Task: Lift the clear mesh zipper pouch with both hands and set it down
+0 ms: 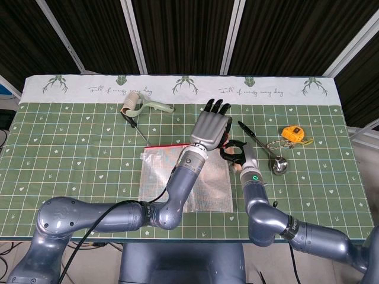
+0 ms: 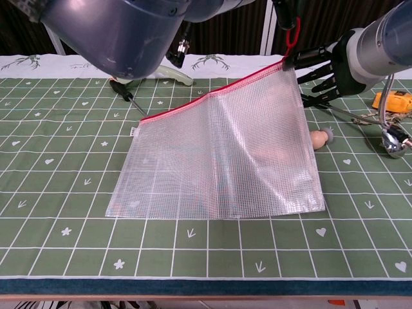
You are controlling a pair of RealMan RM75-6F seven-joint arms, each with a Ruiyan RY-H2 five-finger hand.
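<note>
Left hand (image 1: 212, 125) extended flat, fingers straight and forward. Right hand (image 2: 331, 67) beside it, fingers spread toward it.

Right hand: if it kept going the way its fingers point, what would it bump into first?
Probably the pouch. The right hand points its fingers at the raised red-zipper corner, and they already look very close to it, though whether they touch is unclear.

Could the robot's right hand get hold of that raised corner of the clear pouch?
Probably yes. The right hand sits right beside the lifted red-zipper corner of the clear mesh zipper pouch, with nothing between them; whether it already touches is unclear.
</note>
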